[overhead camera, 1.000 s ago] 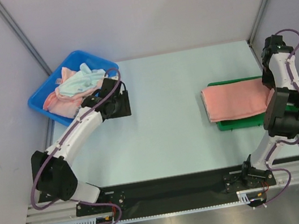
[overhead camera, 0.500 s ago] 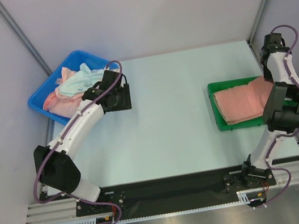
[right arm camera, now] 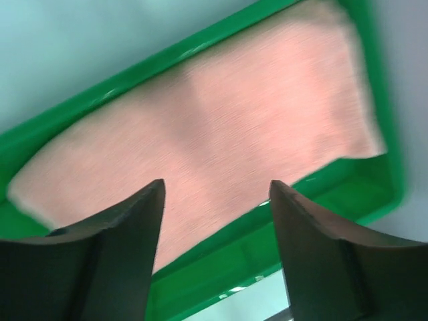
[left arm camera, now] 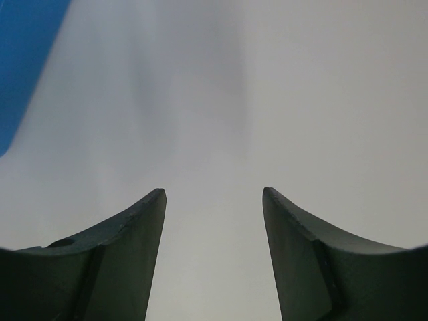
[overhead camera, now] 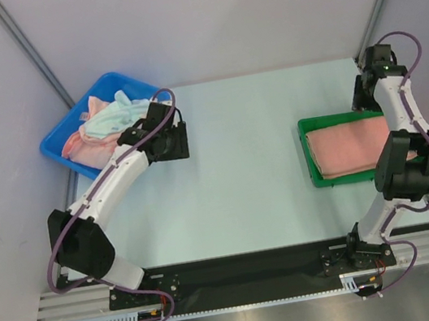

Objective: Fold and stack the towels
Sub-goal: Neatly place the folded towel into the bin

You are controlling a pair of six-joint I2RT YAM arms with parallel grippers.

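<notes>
One salmon-pink towel point(overhead camera: 352, 146) lay folded flat in the single green tray point(overhead camera: 311, 173) on the bench's point(overhead camera: 244, 139) right side, its right end hidden by the right arm. The one blue bin point(overhead camera: 51, 146) held crumpled towels point(overhead camera: 106, 125), pink and pale mint, too tangled to count. Both left fingers point(left arm camera: 120, 267) and right fingers point(right arm camera: 100, 267) were spread, holding nothing.

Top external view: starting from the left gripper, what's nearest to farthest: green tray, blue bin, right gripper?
1. Blue bin, right beside the left gripper, at the far left.
2. Green tray, over on the right side.
3. Right gripper, just past the tray's back edge.
</notes>
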